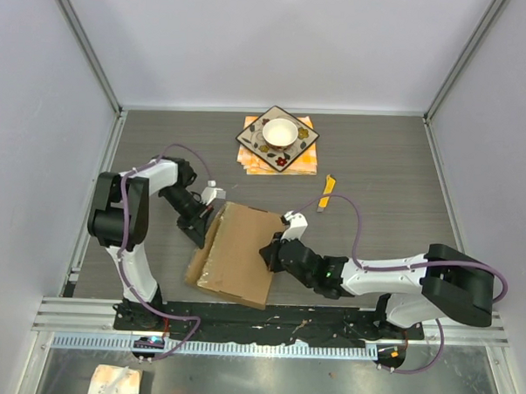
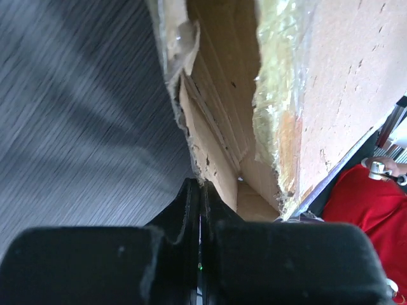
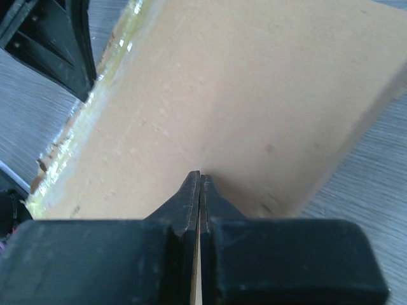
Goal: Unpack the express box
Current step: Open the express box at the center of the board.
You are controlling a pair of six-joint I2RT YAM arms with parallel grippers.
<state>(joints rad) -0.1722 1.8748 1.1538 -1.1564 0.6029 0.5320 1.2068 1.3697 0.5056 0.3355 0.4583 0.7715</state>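
The express box [image 1: 239, 253], flat brown cardboard, lies tilted at the middle of the table between both arms. My left gripper [image 1: 206, 222] is at its left edge. In the left wrist view, the left gripper [image 2: 198, 185] is shut, its tips pinching the torn edge of a box flap [image 2: 210, 146]. Peeling clear tape [image 2: 276, 95] runs along the opened seam. My right gripper [image 1: 273, 250] is at the right edge. The right wrist view shows the right gripper [image 3: 200, 175] shut on the edge of the box's broad panel [image 3: 229, 95], a sliver of cardboard showing between the jaws.
An orange-patterned square plate [image 1: 258, 144] with a white bowl [image 1: 279, 131] stands at the back on an orange cloth. A yellow knife [image 1: 328, 189] lies right of the box. A red object [image 2: 369, 203] shows beyond the box. Grey walls enclose three sides.
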